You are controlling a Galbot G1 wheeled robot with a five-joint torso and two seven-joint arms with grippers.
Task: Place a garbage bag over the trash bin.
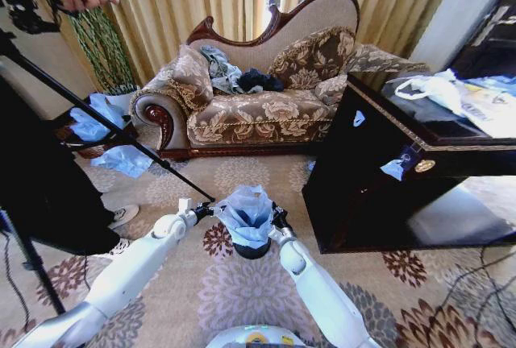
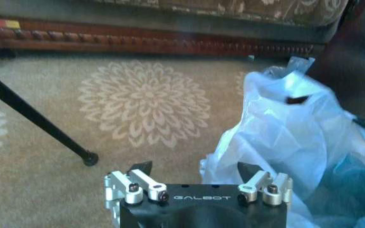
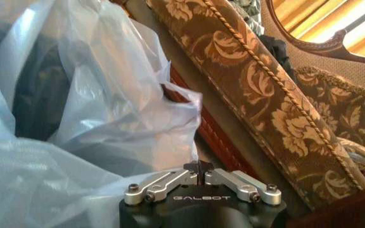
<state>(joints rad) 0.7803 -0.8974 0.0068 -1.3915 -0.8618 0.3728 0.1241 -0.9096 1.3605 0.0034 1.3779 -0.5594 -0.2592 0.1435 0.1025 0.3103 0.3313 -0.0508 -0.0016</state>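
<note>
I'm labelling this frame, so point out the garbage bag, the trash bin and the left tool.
garbage bag [image 1: 246,211]: head view, on the crumpled pale blue plastic over the bin's top.
trash bin [image 1: 252,250]: head view, on the black base below the bag.
left tool [image 2: 195,170]: left wrist view, midway between its spread fingertips.

"GALBOT" is being shown in pale letters on the black body of the left gripper [image 2: 195,167] and likewise of the right gripper [image 3: 199,165].

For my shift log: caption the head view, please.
Both hands, left and right, flank the thin pale blue plastic bag draped over the small black bin.
</note>
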